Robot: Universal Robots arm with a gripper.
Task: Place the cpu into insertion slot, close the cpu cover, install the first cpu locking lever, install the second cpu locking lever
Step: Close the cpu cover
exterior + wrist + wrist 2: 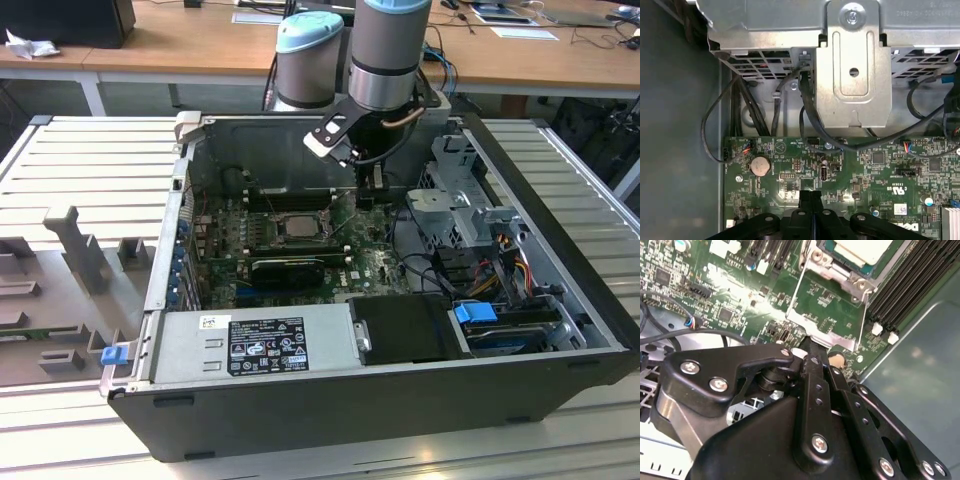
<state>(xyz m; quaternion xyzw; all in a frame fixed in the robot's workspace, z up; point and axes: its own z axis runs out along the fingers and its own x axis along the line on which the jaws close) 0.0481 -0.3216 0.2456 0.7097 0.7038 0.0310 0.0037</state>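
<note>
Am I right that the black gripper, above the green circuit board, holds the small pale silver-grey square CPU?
Not quite: the black gripper is above the green circuit board, but the pale silver-grey square CPU sits in its metal-rimmed socket, per the second wrist view.

Pale cpu point(860, 249) lies in insertion slot point(837, 270); cpu cover point(815, 329) raised open.

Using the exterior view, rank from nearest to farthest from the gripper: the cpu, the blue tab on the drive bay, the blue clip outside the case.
1. cpu, on the board beside the gripper.
2. blue tab, inside the case at the exterior view's right.
3. blue clip, outside the case at the exterior view's left.
</note>
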